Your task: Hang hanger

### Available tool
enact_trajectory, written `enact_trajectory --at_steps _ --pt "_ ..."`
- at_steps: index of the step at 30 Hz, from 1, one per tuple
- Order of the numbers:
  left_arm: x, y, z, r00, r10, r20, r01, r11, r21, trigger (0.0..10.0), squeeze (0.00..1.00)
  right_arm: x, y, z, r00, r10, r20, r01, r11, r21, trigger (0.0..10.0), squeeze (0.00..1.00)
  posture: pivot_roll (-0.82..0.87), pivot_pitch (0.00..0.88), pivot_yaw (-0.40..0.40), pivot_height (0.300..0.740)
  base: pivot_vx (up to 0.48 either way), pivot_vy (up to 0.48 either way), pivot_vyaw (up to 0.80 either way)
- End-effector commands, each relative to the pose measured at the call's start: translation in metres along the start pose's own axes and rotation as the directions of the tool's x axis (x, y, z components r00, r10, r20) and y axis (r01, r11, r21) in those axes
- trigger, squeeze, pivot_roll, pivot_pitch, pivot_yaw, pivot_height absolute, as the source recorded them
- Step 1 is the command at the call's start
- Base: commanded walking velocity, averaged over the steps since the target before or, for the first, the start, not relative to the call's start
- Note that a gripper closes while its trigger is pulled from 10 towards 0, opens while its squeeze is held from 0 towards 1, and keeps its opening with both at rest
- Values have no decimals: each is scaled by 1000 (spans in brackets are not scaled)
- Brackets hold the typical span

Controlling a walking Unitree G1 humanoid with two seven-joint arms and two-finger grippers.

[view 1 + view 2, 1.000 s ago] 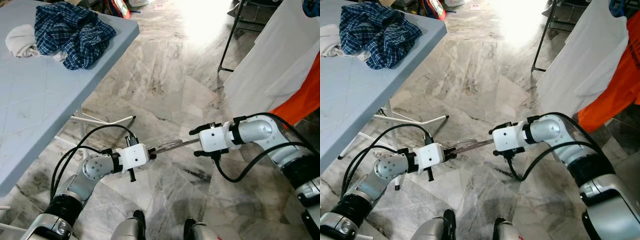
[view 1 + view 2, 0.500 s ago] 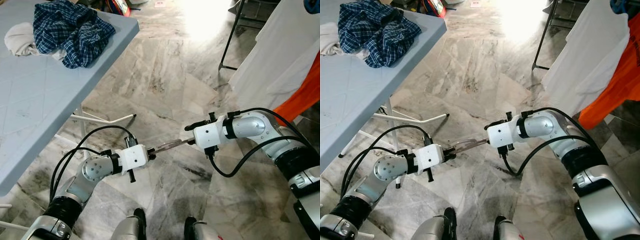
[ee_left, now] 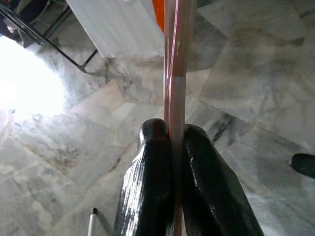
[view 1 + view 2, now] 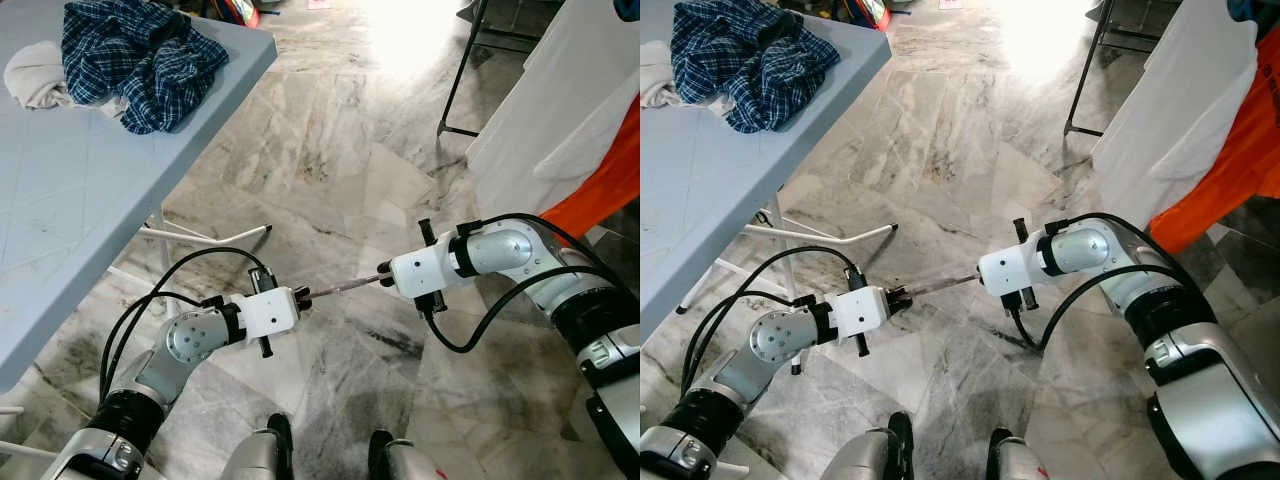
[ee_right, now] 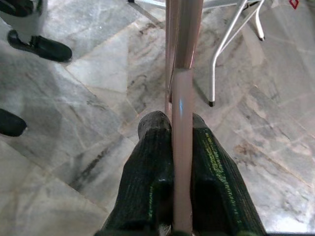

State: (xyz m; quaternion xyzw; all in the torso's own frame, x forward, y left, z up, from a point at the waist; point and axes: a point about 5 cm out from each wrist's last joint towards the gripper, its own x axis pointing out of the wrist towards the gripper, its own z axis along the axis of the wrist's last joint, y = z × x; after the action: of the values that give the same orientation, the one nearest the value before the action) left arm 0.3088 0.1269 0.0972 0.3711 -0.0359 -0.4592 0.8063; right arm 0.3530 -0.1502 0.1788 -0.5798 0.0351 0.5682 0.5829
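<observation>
Nearest to me, low over the marble floor point(image 4: 330, 150), my two arms face each other with the hanger point(image 4: 345, 288) stretched between them. I see it edge-on from the head cameras: a thin pinkish line, its long axis running from the left gripper point(image 4: 303, 296) up and across to the right gripper point(image 4: 383, 281), tilted slightly upward toward my right side.

The left wrist camera shows both black fingers point(image 3: 147, 191) pressed against a pinkish bar of the hanger point(image 3: 176, 64), which runs straight away from the fingertips toward a white garment point(image 3: 123, 24) and a strip of orange beyond. The right wrist camera shows the same pinch from the other end: fingers point(image 5: 152, 167) clamped on the hanger point(image 5: 183, 59), which here points toward the white legs of the table point(image 5: 231, 44). It also catches my own black feet point(image 5: 39, 46) on the floor.

Farther off on my left, the blue-grey table point(image 4: 90, 230) carries a crumpled plaid shirt point(image 4: 140, 55) with a cream cloth point(image 4: 35, 75) beside it, touching. Farther on my right hang the white garment point(image 4: 570, 110) and an orange one point(image 4: 605, 195), with a black rack leg point(image 4: 460, 70) beyond.
</observation>
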Motion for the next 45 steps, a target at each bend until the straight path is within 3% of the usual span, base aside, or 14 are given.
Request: enact_trajectory --at_steps 1,11,14,18,22,29,30,31,32,36,38,41,43,45 --pt "-2 1 -1 1000 11 -3 -11 1000 21 10000 0 3 3 4 999 41 29 -41 999 -2 0 0 97 290 64 740 0 0 0" --pt "-3 4 -4 998 62 -15 -61 996 57 10000 0 3 7 1 998 42 39 -43 999 25 0 0 99 288 60 740 0 0 0" --pt "-4 15 -4 988 153 -26 -150 983 104 10000 0 2 3 1 999 -6 47 5 1000 28 0 0 98 287 60 740 0 0 0" --pt "-6 33 -2 960 280 -22 -272 948 165 10000 0 2 -6 5 991 -113 66 112 994 10 0 0 98 288 60 740 0 0 0" --pt "-11 53 0 904 427 -17 -410 877 249 10000 0 -1 -19 9 966 -246 79 247 969 -4 0 0 96 291 62 740 0 0 0" --pt "-14 63 -2 859 511 -20 -486 828 278 10000 0 -2 -24 9 949 -306 73 308 951 -18 0 0 95 293 62 740 0 0 0" --pt "-13 63 -2 859 512 -17 -488 828 275 10000 541 -2 -23 9 949 -307 70 309 951 -23 0 0 94 293 62 740 0 0 0" --pt "-13 63 -2 858 513 -17 -489 827 277 10000 541 -1 -23 9 949 -308 70 310 950 -24 0 0 94 293 62 740 0 0 0" --pt "-12 63 -2 855 519 -11 -495 821 283 10000 1000 -1 -23 8 950 -305 70 307 951 -25 0 0 93 292 62 740 0 0 0" --pt "-13 64 -1 832 555 4 -529 791 307 10000 1000 -1 -22 8 951 -302 67 304 952 -30 0 0 93 291 61 740 0 0 0" --pt "-14 68 1 796 604 35 -576 740 346 10000 1000 1 -21 7 954 -293 64 295 955 -33 0 0 93 290 57 740 0 0 0" --pt "-16 73 4 774 630 59 -610 717 337 10000 1000 3 -19 7 957 -283 65 286 958 -31 0 0 94 288 54 740 0 0 0" --pt "-16 73 5 775 629 65 -612 720 327 10000 1000 4 -18 7 957 -282 65 284 958 -31 0 0 96 287 53 740 0 0 0" --pt "-14 64 7 831 550 88 -553 795 250 10000 1000 8 -15 5 956 -291 49 292 956 -15 0 0 97 285 49 740 0 0 0"
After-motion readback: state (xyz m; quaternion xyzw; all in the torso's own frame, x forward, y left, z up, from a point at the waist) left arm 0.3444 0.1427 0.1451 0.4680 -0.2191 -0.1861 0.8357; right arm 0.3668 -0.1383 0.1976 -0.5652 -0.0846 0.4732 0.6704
